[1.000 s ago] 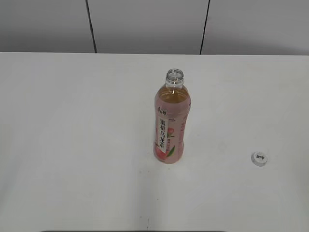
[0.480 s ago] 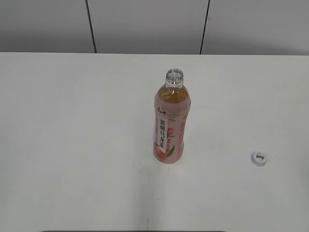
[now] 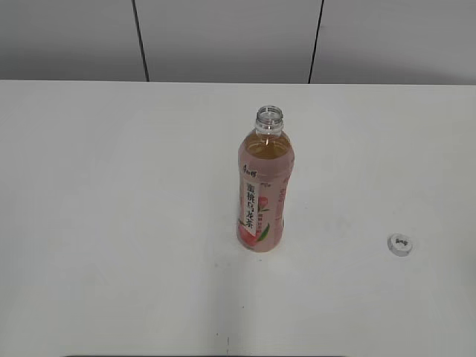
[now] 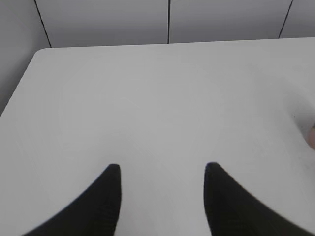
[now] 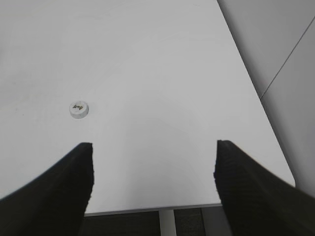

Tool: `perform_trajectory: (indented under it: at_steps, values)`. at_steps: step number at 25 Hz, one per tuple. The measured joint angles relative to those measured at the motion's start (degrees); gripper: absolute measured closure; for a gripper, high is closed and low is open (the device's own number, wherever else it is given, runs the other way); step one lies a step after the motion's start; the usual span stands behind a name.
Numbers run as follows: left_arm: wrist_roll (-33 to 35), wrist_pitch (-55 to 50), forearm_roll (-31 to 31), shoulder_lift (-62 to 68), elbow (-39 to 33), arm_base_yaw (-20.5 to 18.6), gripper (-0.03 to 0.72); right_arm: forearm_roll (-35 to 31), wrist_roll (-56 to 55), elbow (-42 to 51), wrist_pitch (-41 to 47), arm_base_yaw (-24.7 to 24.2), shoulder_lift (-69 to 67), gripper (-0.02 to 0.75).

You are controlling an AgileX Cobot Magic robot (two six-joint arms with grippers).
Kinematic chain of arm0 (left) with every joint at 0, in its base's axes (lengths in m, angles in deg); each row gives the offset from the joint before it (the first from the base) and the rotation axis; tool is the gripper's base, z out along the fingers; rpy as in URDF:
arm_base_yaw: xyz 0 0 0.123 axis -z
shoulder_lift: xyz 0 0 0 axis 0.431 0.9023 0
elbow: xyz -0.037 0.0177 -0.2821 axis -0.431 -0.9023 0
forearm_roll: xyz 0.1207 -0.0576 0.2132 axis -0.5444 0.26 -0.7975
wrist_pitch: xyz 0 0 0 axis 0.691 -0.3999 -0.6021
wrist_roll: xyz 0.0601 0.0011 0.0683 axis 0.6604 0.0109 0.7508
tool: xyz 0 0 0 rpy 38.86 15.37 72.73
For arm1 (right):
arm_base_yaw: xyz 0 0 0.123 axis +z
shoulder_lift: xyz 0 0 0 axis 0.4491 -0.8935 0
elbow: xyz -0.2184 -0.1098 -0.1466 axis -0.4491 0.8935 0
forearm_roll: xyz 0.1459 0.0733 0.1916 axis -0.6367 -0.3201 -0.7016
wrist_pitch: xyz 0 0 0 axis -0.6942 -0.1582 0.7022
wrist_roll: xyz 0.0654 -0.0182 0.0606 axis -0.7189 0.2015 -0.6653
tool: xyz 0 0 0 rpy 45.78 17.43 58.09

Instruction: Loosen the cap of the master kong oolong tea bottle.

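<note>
The table (image 3: 111,223) carries two task items, well apart from each other. The master kong oolong tea bottle (image 3: 264,195) stands upright near the middle of the surface, its long axis vertical and its label strip facing the exterior camera. Its threaded neck is bare: no closure sits on it.

The cap (image 3: 399,244) lies flat on the table, top face up, to the right of the bottle and nearer the front edge. Judged from this layout, the loosening is already complete and the cap has been set down.

Neither arm appears in the exterior view. The right gripper (image 5: 153,172) hangs over the right front part of the table with its fingers spread wide and nothing between them. In the right wrist view the cap (image 5: 78,109) lies ahead of the gripper and to the left of its centreline, clear of both fingers. The right arm is therefore the nearer one to the cap.

The left gripper (image 4: 162,184) is likewise parted and empty, above bare table. Only a pink sliver of the bottle (image 4: 311,136) shows at the right edge of the left wrist view, so the bottle lies off to that gripper's right.
</note>
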Motion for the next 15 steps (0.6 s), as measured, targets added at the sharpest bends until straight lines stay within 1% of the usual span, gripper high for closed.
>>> perform_trajectory:
  at_steps: [15]
  values:
    - [0.00,0.00,0.00,0.00,0.00,0.06,0.367,0.00,0.00,0.00,0.00,0.00,0.00,0.160]
